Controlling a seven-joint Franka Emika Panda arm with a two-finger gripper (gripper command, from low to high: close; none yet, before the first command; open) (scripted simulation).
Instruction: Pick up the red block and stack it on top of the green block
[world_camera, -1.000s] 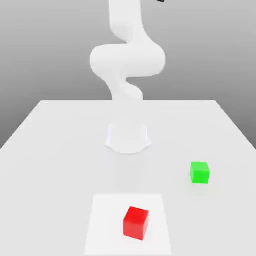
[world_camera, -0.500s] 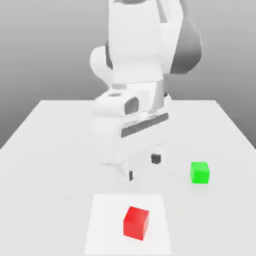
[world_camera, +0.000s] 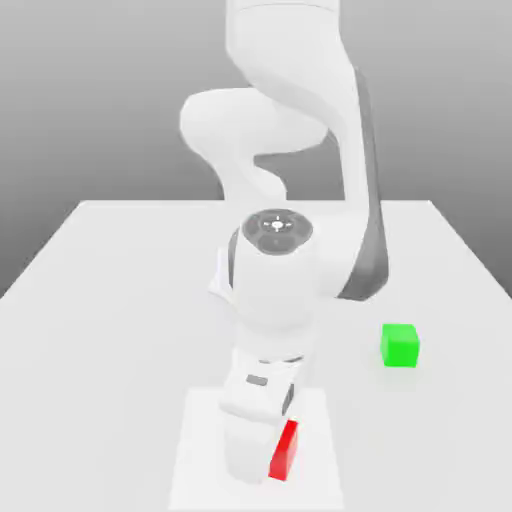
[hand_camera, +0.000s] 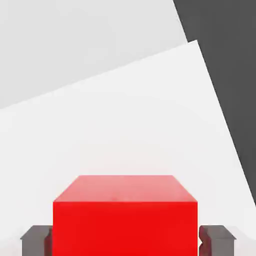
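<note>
hand view has the gripper (hand_camera: 125, 239) closed on the red block (hand_camera: 125, 215), one dark finger (hand_camera: 36, 239) pressed against each side face. exterior view puts the arm bent low over the white square patch (world_camera: 195, 450) near the table's (world_camera: 100, 290) front edge, the red block (world_camera: 285, 450) partly hidden behind the hand. the green block (world_camera: 400, 345) sits apart toward the exterior view's right.

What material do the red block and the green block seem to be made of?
The red block looks like smooth matte plastic or painted wood: flat even colour, sharp edges, no grain and no glare. The green block shows the same plain, uniform faces, so probably the same material. Because this is a simulated render, the look leaves the real material open.
</note>
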